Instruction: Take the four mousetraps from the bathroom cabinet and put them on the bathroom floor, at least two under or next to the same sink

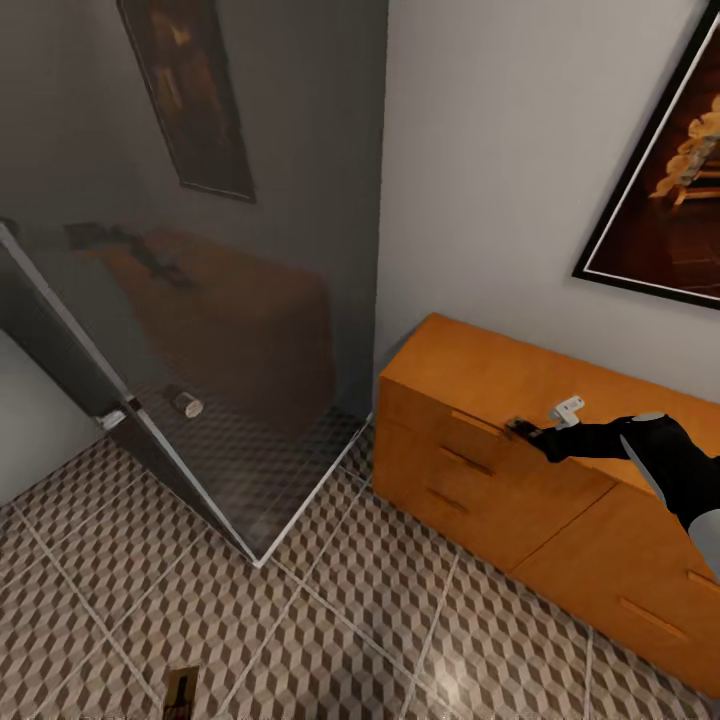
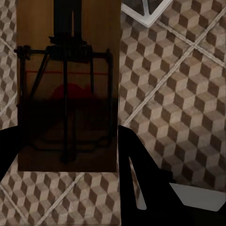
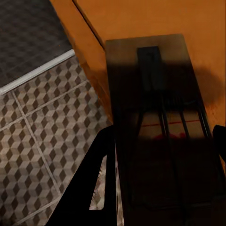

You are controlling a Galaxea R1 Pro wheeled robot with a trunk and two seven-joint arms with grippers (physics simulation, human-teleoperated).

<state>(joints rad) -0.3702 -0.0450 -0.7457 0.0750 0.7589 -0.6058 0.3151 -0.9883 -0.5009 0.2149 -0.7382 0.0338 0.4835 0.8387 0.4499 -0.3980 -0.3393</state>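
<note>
Holding the first mousetrap tight in the right gripper, with a dark finger pressed on each long side. Sitting right at the front edge of the cabinet top, orange wood under and behind it. Hard to tell whether lifted off the wood yet or just resting on it. Same right gripper seen from the head view, reaching over the top drawer.

Holding the second mousetrap in the left gripper too, by the look of it, fingers snug against both edges. Hanging over the bathroom floor with its cube tiles, not over the cabinet. A small tan board low in the head view, likely this same trap, well above the tiles.

Beside the cabinet, a glass shower wall with a white frame, standing on the same tiles.

Step in hand, as a guess: picking up, with two traps in the grippers and none surely laid down.

Next, most likely: lift the right one clear of the cabinet edge, pull the arm back without bumping the drawers, then turn toward the sink. Keep both grips tight on the way. Go low before letting go, flat side down, on the tiles.
</note>
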